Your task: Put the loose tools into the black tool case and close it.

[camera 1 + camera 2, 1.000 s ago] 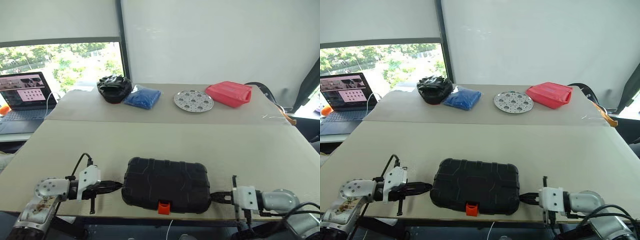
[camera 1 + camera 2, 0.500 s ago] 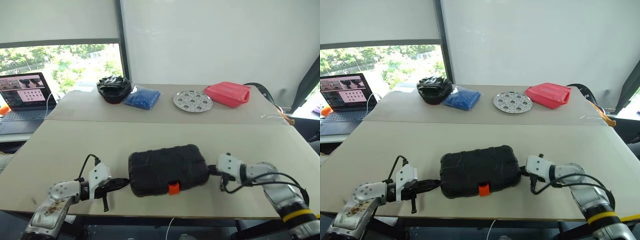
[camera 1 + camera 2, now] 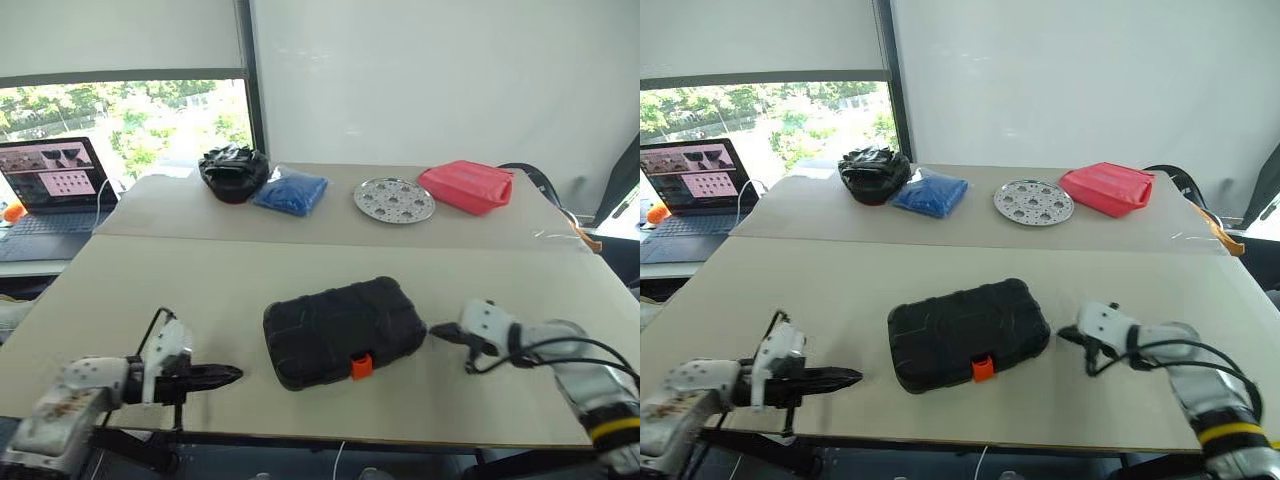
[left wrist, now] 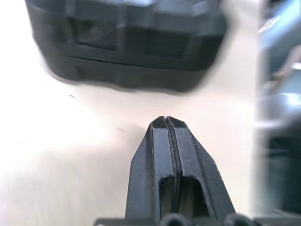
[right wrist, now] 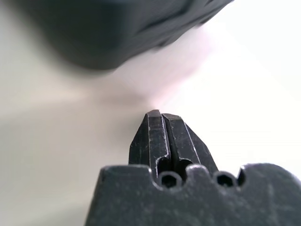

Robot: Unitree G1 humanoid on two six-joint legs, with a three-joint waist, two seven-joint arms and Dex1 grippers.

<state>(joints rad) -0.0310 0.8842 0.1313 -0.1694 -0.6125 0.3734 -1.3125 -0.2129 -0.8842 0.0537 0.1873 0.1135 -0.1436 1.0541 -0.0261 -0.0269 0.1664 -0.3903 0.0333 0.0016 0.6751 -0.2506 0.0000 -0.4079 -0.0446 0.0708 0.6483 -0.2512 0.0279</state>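
A: How are the jaws set?

B: Both pairs are pressed together, empty. The left gripper (image 3: 228, 376) and right gripper (image 3: 438, 329) are held just off opposite ends of the black tool case (image 3: 343, 330), which is lying closed and skewed on the table (image 3: 150, 290).

A: What risk is seen?

B: If it is nudged unevenly, the case could be spun toward the near edge.

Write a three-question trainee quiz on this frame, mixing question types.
1. True or false: the black moulded plastic tool case is closed.
2. What colour is its latch?
3. The left gripper is: A) gripping the case, B) shut, apart from the case, C) wide open.

Key:
1. True; the lid is down.
2. Orange.
3. B; the right gripper is also shut, just off the case's other end.
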